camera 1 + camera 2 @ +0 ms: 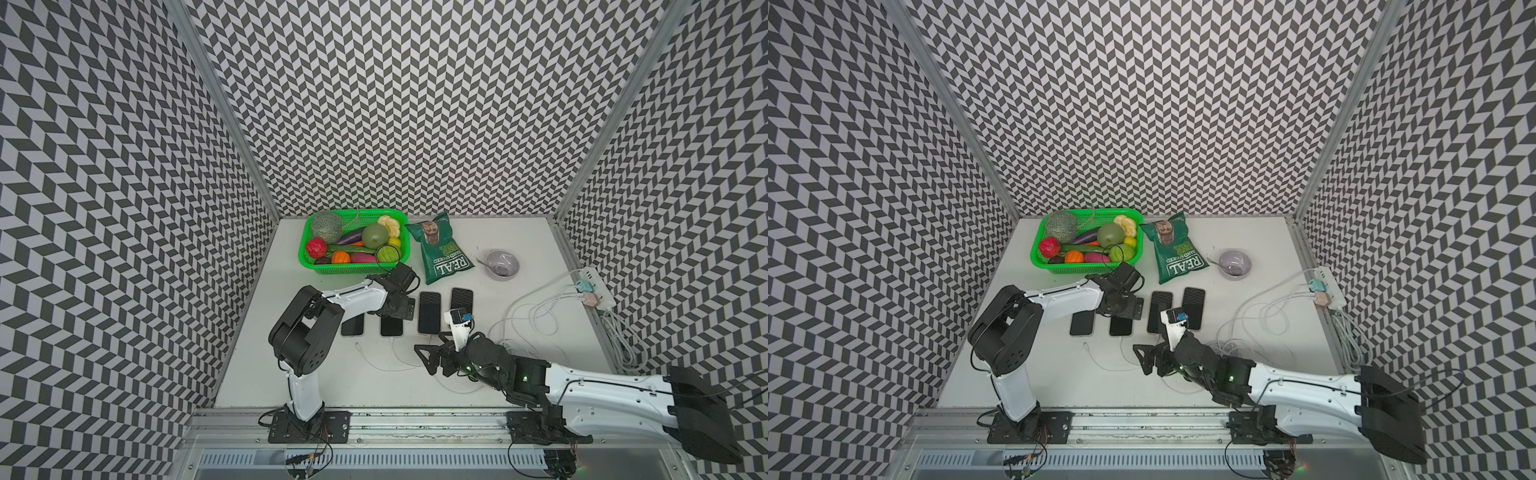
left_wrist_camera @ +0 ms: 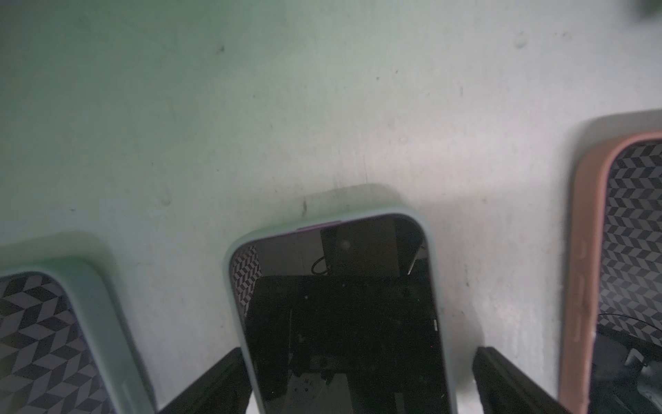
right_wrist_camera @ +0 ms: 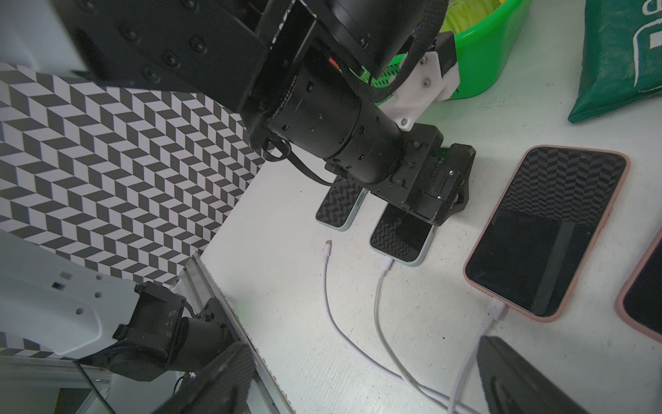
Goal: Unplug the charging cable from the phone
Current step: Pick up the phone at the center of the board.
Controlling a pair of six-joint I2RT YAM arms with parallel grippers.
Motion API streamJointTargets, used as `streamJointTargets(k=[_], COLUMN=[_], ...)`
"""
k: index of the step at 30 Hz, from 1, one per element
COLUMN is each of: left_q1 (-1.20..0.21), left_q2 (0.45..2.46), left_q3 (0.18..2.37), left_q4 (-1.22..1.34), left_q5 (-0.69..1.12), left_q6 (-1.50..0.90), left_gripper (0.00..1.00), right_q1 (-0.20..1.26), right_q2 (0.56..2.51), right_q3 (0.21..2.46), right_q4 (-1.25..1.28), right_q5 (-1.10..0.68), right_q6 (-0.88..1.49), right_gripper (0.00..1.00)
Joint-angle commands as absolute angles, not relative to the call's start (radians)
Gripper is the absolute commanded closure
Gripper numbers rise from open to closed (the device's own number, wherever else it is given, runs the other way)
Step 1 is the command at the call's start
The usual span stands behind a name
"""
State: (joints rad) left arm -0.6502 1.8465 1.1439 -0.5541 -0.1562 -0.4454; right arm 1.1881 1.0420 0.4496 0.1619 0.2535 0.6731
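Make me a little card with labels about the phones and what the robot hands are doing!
far-left phone: unplugged; loose cable end lies near it
second phone: white cable plugged in
pink phone: plugged in
fourth phone: plug end hidden
left hand: open, one finger each side of second phone
right hand: open, holding nothing

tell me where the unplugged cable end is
In both top views the loose cable end lies on the left, just nearer the robot than the leftmost phone, beside the neighbouring plugged cable.
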Motion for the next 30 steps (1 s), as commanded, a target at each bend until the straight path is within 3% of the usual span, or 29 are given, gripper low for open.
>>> streamJointTargets(k=[1,9,13,25,26,30], left_q1=[-0.658,-0.658,-0.656,-0.652,-0.651,-0.649], left_q2=[1.865,1.873,1.870,1.838,1.832,1.800], left_q3=[1.145,1.140,1.137,1.136,1.136,1.137], left_q4=[-0.551,-0.549,-0.546,-0.544,-0.542,-0.543], left_q5=[-0.166,-0.170,-0.172,-0.158,-0.152,-0.153], left_q6=[-0.454,-0.454,-0.453,-0.448,-0.449,-0.448], left_gripper=[0.04,0.17,0.29,0.96,1.00,1.00], right_q1=[1.181,1.161,1.148,1.126,1.126,1.118], right_q2=[1.048,1.048,1.050,1.113,1.120,1.175], right_q3=[0.459,0.456,0.451,0.447,0.449,0.470], right_q4=[0.209,0.211,0.213,0.259,0.260,0.255], right_q5=[0.247,0.233,0.222,0.162,0.155,0.114], right_q6=[0.670,0.672,0.674,0.704,0.706,0.724], right_gripper=[0.00,0.00,0.00,0.00,0.00,0.00])
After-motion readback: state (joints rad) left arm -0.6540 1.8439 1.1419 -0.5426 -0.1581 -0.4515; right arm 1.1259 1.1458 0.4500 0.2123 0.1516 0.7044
